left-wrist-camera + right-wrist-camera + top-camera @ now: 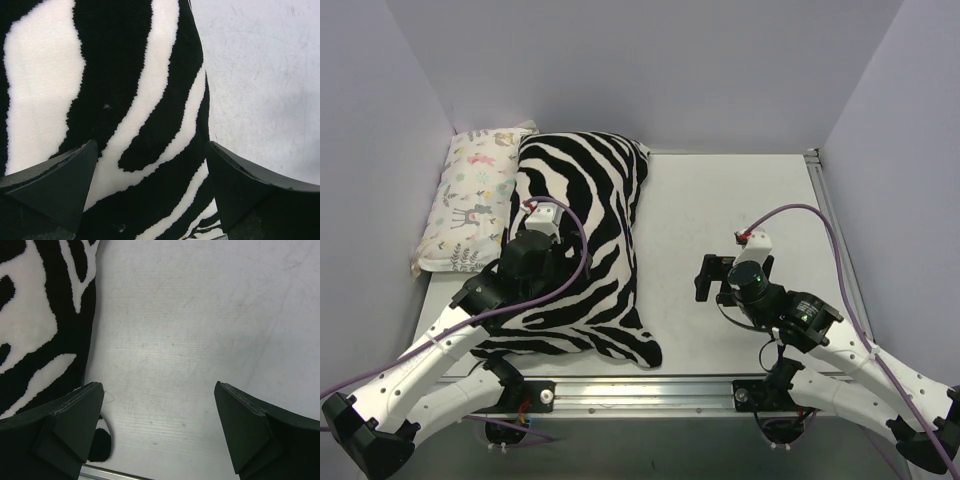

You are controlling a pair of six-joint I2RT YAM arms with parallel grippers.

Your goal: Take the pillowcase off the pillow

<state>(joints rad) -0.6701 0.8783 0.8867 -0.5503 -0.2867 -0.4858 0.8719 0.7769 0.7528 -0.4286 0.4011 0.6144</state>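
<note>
The zebra-striped pillowcase is lying stripes-up and puffed out, so the pillow is probably all inside it, though I can't actually see any of it from here. The left gripper hangs right over the pillowcase with its jaws spread wide and nothing in them. The right gripper is off to the pillowcase's right over the table, also wide apart and empty, and a small animal-print pillow is tucked against the pillowcase's left side.

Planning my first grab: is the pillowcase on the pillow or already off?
On, it seems. The pillowcase lies plump and stuffed, stripes unbroken; nothing plain white shows outside it.
</note>
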